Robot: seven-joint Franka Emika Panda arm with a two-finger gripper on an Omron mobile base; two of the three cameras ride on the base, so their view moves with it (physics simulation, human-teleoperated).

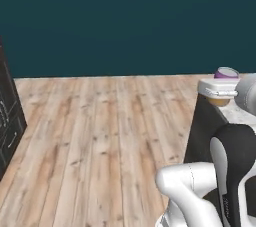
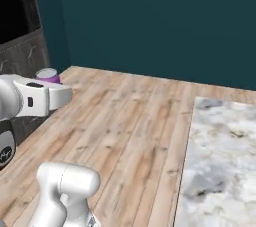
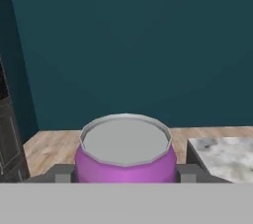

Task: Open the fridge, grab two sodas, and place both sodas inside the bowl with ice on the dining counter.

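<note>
My gripper [image 3: 124,174] is shut on the purple soda [image 3: 126,155], and its grey top faces the hand view. One dark fingertip [image 3: 62,172] presses on each side of the can. In the left base view the soda [image 1: 226,74] sticks up above the white hand, and its orange lower band shows below the gripper [image 1: 220,91]. The right base view has the soda [image 2: 47,75] and gripper [image 2: 50,95] at the left. The dining counter [image 2: 220,161] is a marbled slab at the lower right. The fridge, the bowl and the ice are out of view.
Light wooden floor [image 1: 100,136] spreads ahead to a dark teal wall [image 1: 125,21]. Dark cabinets [image 1: 7,116] stand at the left edge, and dark shelving [image 2: 20,36] is at the upper left. The counter's dark side panel [image 1: 202,131] is close to the arm.
</note>
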